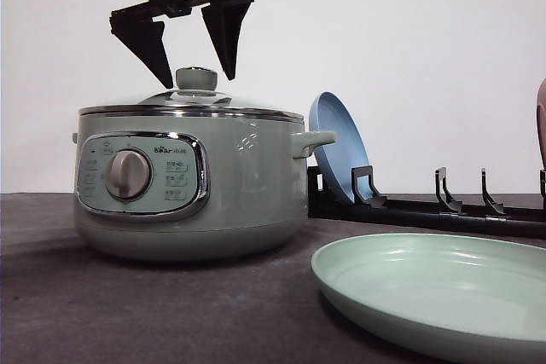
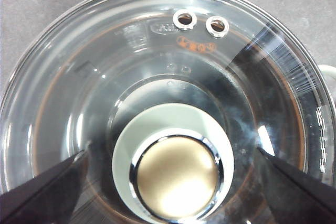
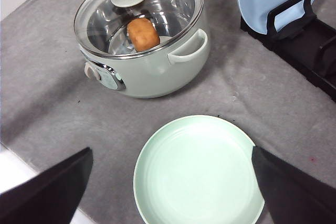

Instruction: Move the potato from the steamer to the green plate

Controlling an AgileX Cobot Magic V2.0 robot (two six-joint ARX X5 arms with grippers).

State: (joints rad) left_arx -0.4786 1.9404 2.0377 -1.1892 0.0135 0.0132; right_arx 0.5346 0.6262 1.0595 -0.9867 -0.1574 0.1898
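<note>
Front view showed the left gripper [image 1: 194, 70] hanging just above the steamer [image 1: 192, 185], its two black fingers spread wide and pointing down on either side of the lid knob [image 1: 196, 79] without touching it. It held nothing. The glass lid [image 1: 192, 104] sat closed on the steamer, which stood on the grey table [image 1: 128, 313] with its dial [image 1: 128, 174] facing the camera. To the right of the steamer a blue plate [image 1: 337, 147] leaned upright in a black rack [image 1: 426, 210], and the green plate [image 1: 435, 291] lay flat in the near right foreground, bare.

Left wrist view looked straight down on the lid [image 2: 157, 77], the knob [image 2: 176, 177] centred between the dark fingers [image 2: 42, 195], which stood well apart from it on both sides. Two small steam vents [image 2: 185, 19] sat near the lid's rim.

Right wrist view showed the potato [image 3: 143, 34] inside the steamer [image 3: 152, 72], seen through the lid and probably resting on the pot's floor, though glare made that hard to judge. The green plate [image 3: 197, 174] lay near the steamer, apart from it. The right gripper [image 3: 173, 192] hovered over this plate with its fingers [image 3: 52, 192] wide apart and empty.
</note>
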